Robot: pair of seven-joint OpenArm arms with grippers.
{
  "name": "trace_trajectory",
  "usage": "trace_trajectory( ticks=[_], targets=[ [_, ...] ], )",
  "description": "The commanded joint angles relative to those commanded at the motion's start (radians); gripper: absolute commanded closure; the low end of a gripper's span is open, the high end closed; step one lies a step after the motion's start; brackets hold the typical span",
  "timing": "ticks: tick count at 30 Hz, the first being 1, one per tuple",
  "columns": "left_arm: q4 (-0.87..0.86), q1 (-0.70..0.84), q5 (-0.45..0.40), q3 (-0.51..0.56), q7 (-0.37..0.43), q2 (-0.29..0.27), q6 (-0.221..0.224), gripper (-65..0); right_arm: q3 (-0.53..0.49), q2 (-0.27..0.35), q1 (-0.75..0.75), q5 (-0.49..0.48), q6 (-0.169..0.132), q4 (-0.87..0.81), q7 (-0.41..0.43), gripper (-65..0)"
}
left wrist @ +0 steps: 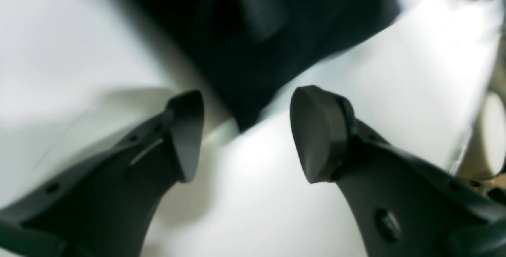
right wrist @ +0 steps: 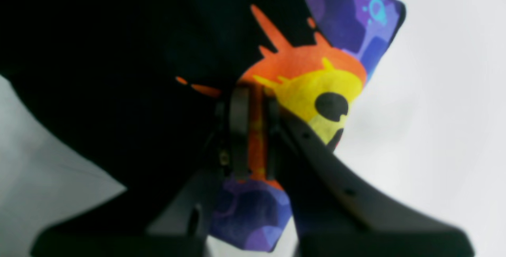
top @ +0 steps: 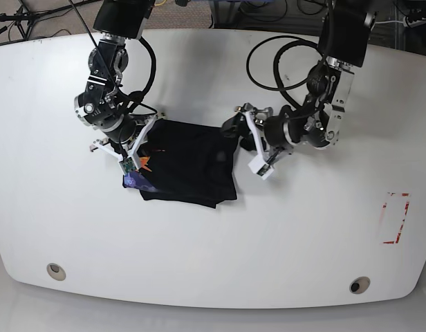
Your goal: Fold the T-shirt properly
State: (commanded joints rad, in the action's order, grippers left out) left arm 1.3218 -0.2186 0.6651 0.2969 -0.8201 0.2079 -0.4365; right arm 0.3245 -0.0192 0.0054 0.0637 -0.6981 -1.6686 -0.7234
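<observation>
Here right tool (right wrist: 253, 138) pinches T-shirt (top: 192, 162) print, wrist-only | left tool (left wrist: 245, 130) wide, empty

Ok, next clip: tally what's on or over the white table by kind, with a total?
T-shirts: 1, the black T-shirt, partly folded, its printed corner pinched by the right gripper.
Grippers: 2, the right one shut on the cloth and the left gripper with jaws open, holding nothing.
Red outlined markings on the table: 1.
Total: 4.

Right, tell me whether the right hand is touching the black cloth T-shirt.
Touching. The right wrist view shows the right hand shut on the black cloth T-shirt, its fingers pinching the orange print between them.
</observation>
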Motion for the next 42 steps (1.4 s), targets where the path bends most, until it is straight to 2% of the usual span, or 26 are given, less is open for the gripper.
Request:
trace_trajectory(
  ticks=[3,6,11,16,20,23,29,32,37,42],
  targets=[
    [-0.054,-0.044,0.008,-0.005,0.035,0.054,0.000,-35.8,-0.002,0.000,-0.008,0.000,0.000,0.000,0.000,-5.1],
    [-0.052,-0.071,0.040,-0.037,0.037,0.098,0.000,-35.8,-0.002,0.000,-0.008,0.000,0.000,0.000,0.000,-5.1],
    [0.006,-0.081,0.161,-0.117,0.009,0.158,0.000,-35.8,-0.002,-0.002,-0.009,0.000,0.000,0.000,0.000,-5.1],
    [0.092,-0.083,0.282,-0.146,-0.052,0.176,0.000,-35.8,-0.002,-0.002,-0.009,0.000,0.000,-0.002,0.000,-5.1],
    [0.153,-0.075,0.327,-0.146,-0.074,0.170,0.000,-35.8,-0.002,-0.003,-0.009,0.000,0.000,-0.003,0.000,-5.1],
    [0.198,-0.054,0.356,-0.117,-0.077,0.129,0.000,-35.8,-0.003,-0.003,-0.008,0.000,0.000,-0.008,0.000,-5.1],
    [0.244,-0.014,0.356,-0.049,-0.077,0.072,0.002,-35.8,-0.003,-0.020,-0.012,-0.002,0.000,-0.095,-0.011,-5.2],
    [0.244,0.008,0.354,-0.008,-0.077,0.054,0.002,-35.8,-0.003,-0.041,-0.011,0.000,0.000,-0.167,-0.063,-5.4],
    [0.259,0.041,0.264,0.077,-0.077,0.000,0.002,-35.8,-0.005,-0.043,0.003,-0.002,0.000,-0.267,-0.121,-5.4],
    [0.269,0.075,0.135,0.126,-0.074,-0.060,0.002,-35.8,-0.005,-0.038,0.068,0.002,0.000,-0.210,-0.124,-5.5]
  ],
)
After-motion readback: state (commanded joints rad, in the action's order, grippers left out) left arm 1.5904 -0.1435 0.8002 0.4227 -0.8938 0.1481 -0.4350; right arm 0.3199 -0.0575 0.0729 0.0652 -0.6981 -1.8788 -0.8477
